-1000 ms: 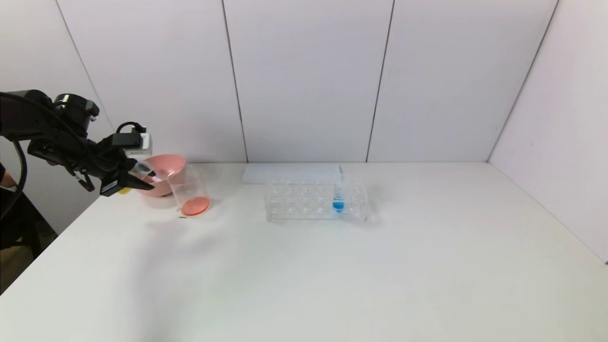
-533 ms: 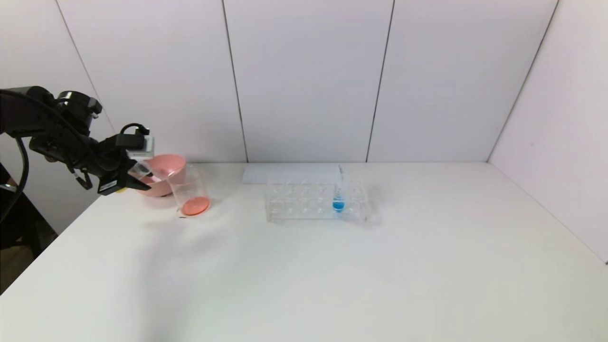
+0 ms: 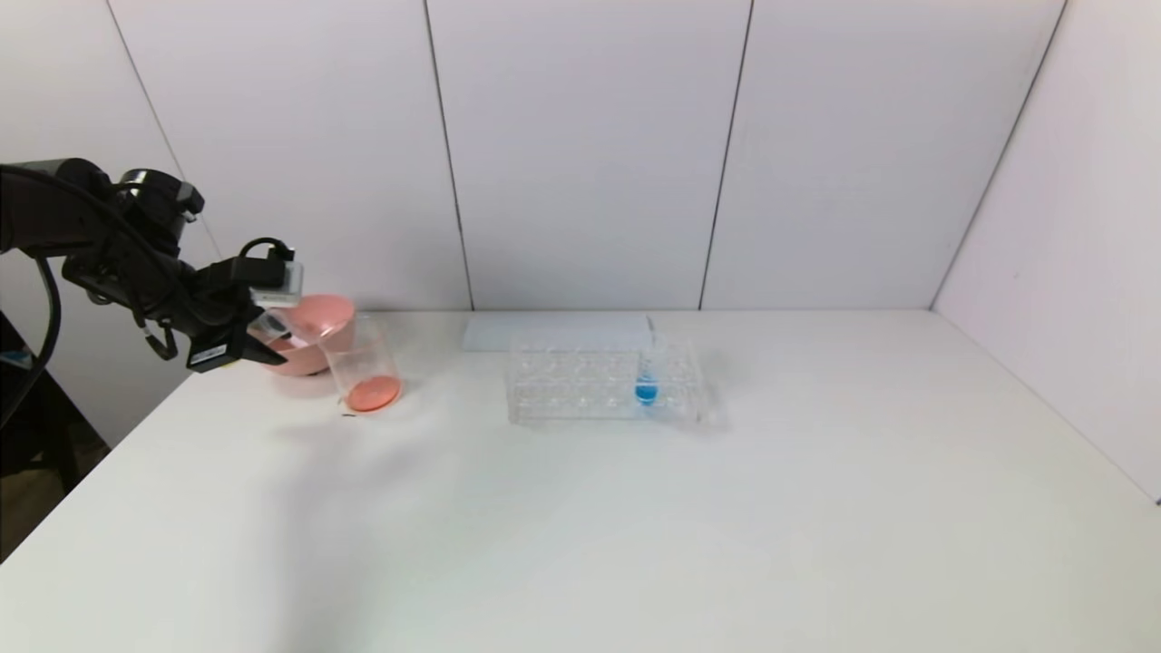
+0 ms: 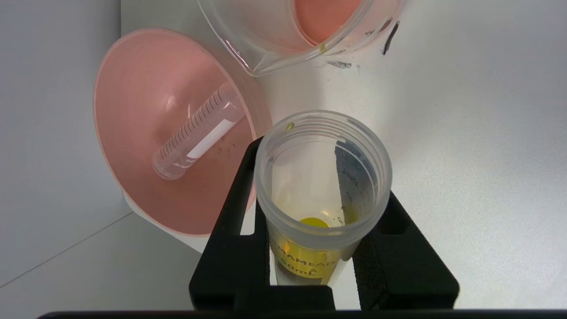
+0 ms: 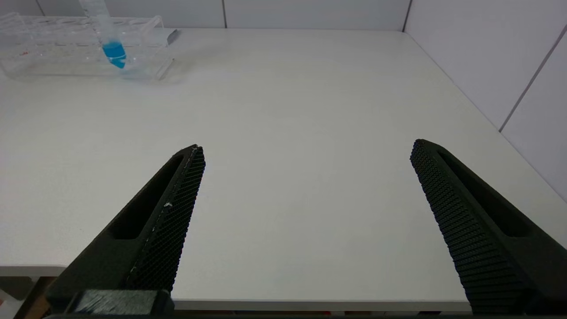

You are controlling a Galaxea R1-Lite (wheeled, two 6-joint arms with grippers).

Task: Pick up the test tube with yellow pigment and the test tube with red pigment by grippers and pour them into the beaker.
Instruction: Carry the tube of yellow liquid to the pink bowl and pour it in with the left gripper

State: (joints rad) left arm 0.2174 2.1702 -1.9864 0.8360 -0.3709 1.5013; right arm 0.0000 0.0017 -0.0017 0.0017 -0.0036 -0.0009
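Left gripper (image 4: 316,212) hangs at the far left of the table (image 3: 580,526), above the near rim of the pink bowl (image 3: 313,326) and just left of the beaker (image 3: 363,367). Its two black fingers (image 4: 234,221) are clamped on the test tube with yellow pigment (image 4: 321,195), one on each side of the tube wall.

Left wrist view looks straight into the tube's open mouth: a small spot of yellow sits at the bottom, with more of the yellow liquid showing through the clear wall behind the print. In the head view the tube (image 3: 269,324) is tilted, mouth pointing toward the beaker.

Beaker stands upright on the table, touching or just beside the bowl (cannot tell which). Orange-red liquid covers its bottom.

Inside the bowl lies a clear graduated tube (image 4: 197,130) on its side, apparently drained.

Right gripper (image 5: 305,150) is parked in the air by the near edge of the table, well apart from the work, fingers spread wide with nothing between them.

Clear tube rack (image 3: 603,381) stands mid-table toward the back wall, one tube with blue liquid (image 3: 646,385) upright in it. A flat pale sheet (image 3: 553,331) lies just behind the rack.
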